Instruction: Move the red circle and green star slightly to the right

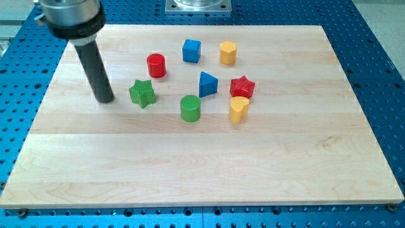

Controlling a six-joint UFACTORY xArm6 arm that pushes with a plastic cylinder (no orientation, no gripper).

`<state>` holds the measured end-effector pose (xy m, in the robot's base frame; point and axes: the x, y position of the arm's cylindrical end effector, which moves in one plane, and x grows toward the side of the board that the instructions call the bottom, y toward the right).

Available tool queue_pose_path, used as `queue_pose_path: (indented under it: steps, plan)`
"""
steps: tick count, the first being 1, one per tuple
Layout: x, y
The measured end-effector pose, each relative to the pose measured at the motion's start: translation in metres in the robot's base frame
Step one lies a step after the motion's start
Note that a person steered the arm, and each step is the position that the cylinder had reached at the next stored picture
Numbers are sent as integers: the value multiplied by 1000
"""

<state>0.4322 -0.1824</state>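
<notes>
Camera view: my tip [105,99] sits on the board [190,164] just left of the green star [142,93], small gap, not touching. No gripper or hand on this rig, just a bare rod, so nothing to spread or pinch. Red circle [156,65] is up and right of the star, near it. Green cylinder [190,107] lies right of the star and a bit lower; blue triangle [207,83] further right.

Step, imo: push the star rightward first. Keep the tip level w/ the star's middle so it won't spin off, go short, stop before the cylinder. Then reset left of the red circle.
</notes>
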Motion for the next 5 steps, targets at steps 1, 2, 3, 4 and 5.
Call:
queue_pose_path:
  steps: [1, 2, 3, 4, 5]
  plan:
    - [0, 14]
    - [-3, 38]
    - [-3, 56]
    - [19, 56]
    - [73, 56]
